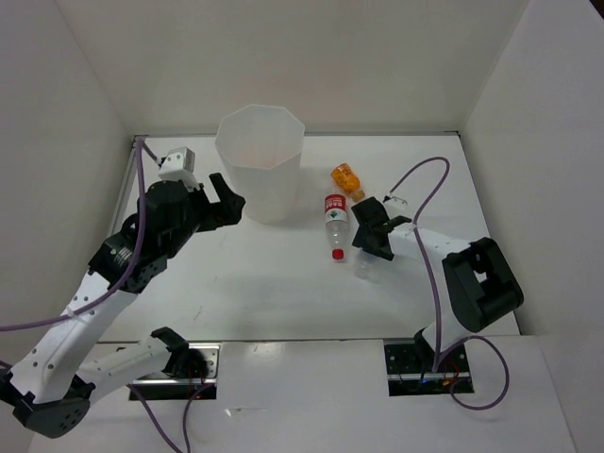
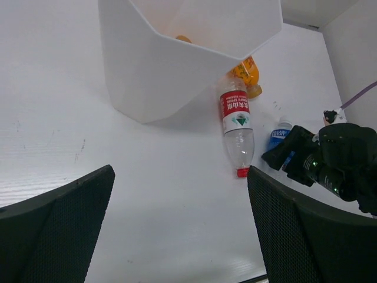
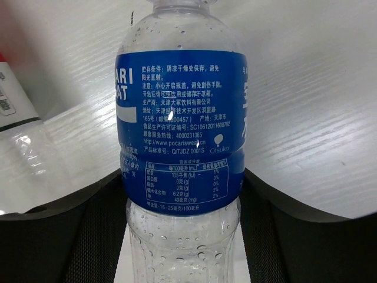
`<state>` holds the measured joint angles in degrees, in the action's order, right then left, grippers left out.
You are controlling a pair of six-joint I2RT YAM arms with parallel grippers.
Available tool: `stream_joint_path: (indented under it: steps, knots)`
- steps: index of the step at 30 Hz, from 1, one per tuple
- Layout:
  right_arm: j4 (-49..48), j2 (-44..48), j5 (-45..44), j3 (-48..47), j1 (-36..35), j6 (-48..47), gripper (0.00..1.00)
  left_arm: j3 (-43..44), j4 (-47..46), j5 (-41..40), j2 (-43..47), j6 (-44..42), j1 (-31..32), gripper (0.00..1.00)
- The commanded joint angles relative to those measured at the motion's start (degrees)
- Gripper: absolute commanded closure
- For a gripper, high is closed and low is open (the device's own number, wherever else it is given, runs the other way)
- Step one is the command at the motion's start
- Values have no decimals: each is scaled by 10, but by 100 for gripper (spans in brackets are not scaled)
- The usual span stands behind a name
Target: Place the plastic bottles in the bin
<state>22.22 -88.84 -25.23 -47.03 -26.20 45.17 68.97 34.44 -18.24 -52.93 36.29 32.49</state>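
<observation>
Blue-label bottle [image 3: 179, 147] sits clamped in the right end effector [image 1: 373, 234], ready for the bin [image 1: 264, 193]; the left end effector [image 1: 225, 200] gapes wide.

The white worktop [image 1: 264, 293] carries the upright bin [image 1: 260, 165]. Beside it lie the red-label bottle [image 1: 335, 219] and an orange bottle [image 1: 346, 179]. The blue-label bottle [image 2: 278, 137] lies nearby.

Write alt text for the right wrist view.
A clear blue-label bottle fills the frame, clamped between the two black fingers of the right gripper over a white table. Part of a second bottle lies at the left edge.
</observation>
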Motion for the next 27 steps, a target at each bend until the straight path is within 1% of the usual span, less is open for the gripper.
stream_joint_path:
  steps: [1, 2, 3, 5, 6, 7, 8, 10, 11, 13, 14, 15, 16, 17, 18, 19, 20, 21, 22, 24, 27]
  knots:
    - [25, 54, -34, -36, 4, 7, 52, 10, -12, -25, 19, 11, 1, 0]
    - [31, 74, -42, -42, 4, 7, 53, 10, -7, -25, 26, 11, 1, 0]
    - [39, 118, -42, -60, 4, 7, 53, 10, -7, -32, 26, 11, 1, 0]
    - [32, 162, -32, -82, 4, -16, 53, 4, -7, -32, 36, 6, -4, 0]
    - [16, 204, -15, -104, 4, -49, 55, 4, -7, -37, 36, 1, -4, 0]
    - [-40, 224, 12, -116, 4, -74, 55, -2, -15, -37, 41, -4, -4, 0]
    - [-71, 240, 74, -137, 4, -93, 55, -2, -15, -37, 41, -4, -4, 0]
    - [-127, 251, 115, -162, 4, -123, 57, 3, 0, -43, 34, -4, -4, 0]
    - [-164, 242, 137, -201, 4, -139, 57, 3, 0, -50, 28, -4, -4, 0]
    - [-169, 187, 169, -255, 4, -153, 57, 3, 6, -50, 28, -10, -4, 0]
    - [-199, 166, 186, -304, -7, -168, 57, 3, 6, -50, 28, -10, -4, 0]
    - [-215, 145, 187, -326, -18, -178, 55, 3, 6, -50, 28, -10, -4, 0]
    - [-228, 100, 187, -351, -43, -209, 55, -2, 6, -50, 28, -10, -4, 0]
    - [-236, 74, 187, -409, -53, -225, 55, -2, 12, -50, 28, -10, -4, 0]
    - [-236, 48, 187, -439, -61, -234, 55, -2, 12, -50, 28, -10, -4, 0]
    - [-236, -6, 199, -469, -68, -239, 55, -8, 12, -50, 28, -10, -4, 0]
    - [-236, -32, 214, -529, -77, -254, 55, -9, 12, -50, 28, -10, -4, 0]
    - [-227, -56, 221, -559, -84, -261, 55, -14, 12, -44, 28, -10, -4, 0]
    - [-227, -103, 227, -613, -92, -271, 55, -14, 12, -35, 23, -10, -9, 0]
    - [-210, -149, 222, -662, -117, -297, 54, -25, 12, -24, 23, -4, -9, 0]
    - [-191, -229, 216, -746, -132, -316, 51, -30, 12, -11, 17, -4, -9, 0]
